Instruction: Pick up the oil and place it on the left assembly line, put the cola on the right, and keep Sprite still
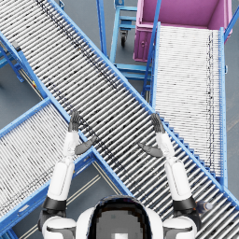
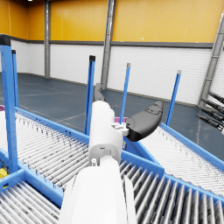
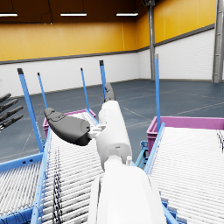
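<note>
Grey rollers [image 1: 116,107], blue edge rails [image 1: 222,93], left hand [image 1: 77,135], right hand [image 1: 156,137] empty

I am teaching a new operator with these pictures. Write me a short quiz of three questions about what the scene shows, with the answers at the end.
1. True or false: the left hand and the right hand each hold a bottle.
2. Choose one: what stands beyond the far end of the right roller line? A) a pink bin B) a green pallet C) a red cart
3. Fill in: in the head view, the right hand shows over the ___ roller line.

Key
1: false; both hands hold nothing and their fingers are apart.
2: A.
3: middle; it is the middle roller line, which runs diagonally.
</note>
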